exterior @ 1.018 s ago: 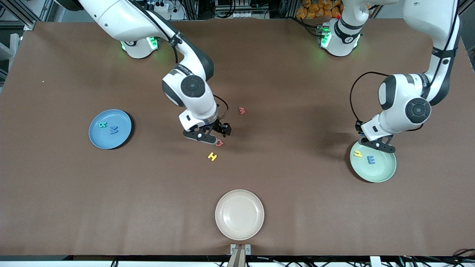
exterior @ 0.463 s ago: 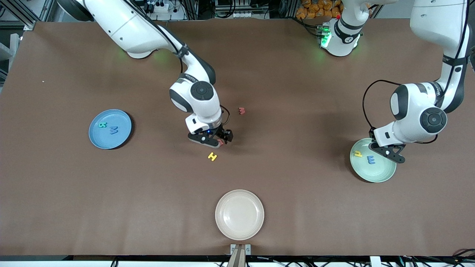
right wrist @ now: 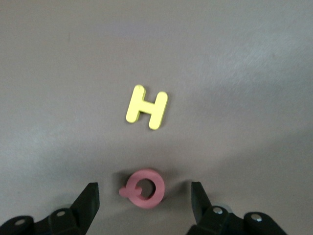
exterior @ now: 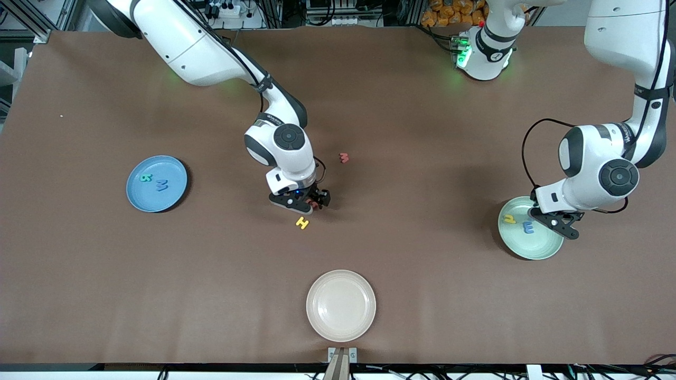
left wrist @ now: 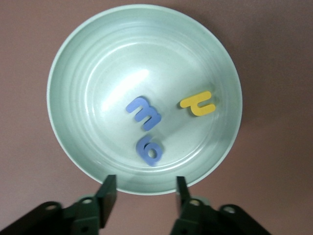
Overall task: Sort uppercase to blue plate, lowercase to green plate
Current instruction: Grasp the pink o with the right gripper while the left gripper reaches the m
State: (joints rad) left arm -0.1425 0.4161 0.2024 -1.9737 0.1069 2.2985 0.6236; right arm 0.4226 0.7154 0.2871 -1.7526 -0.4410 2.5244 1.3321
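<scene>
Reading the foam letters first: a yellow H [exterior: 302, 222] lies on the tabletop [exterior: 422, 295], a red Q [right wrist: 143, 188] between my right gripper's [exterior: 310, 203] open fingers [right wrist: 88, 200], untouched. A second ago that gripper hung higher; it has come down around the Q. My left gripper [left wrist: 145, 193], fingers now parted and empty, has drifted across the green plate [exterior: 549, 245], where the blue g [left wrist: 149, 150] has appeared beside two letters. The blue plate [exterior: 142, 198] holds two.
</scene>
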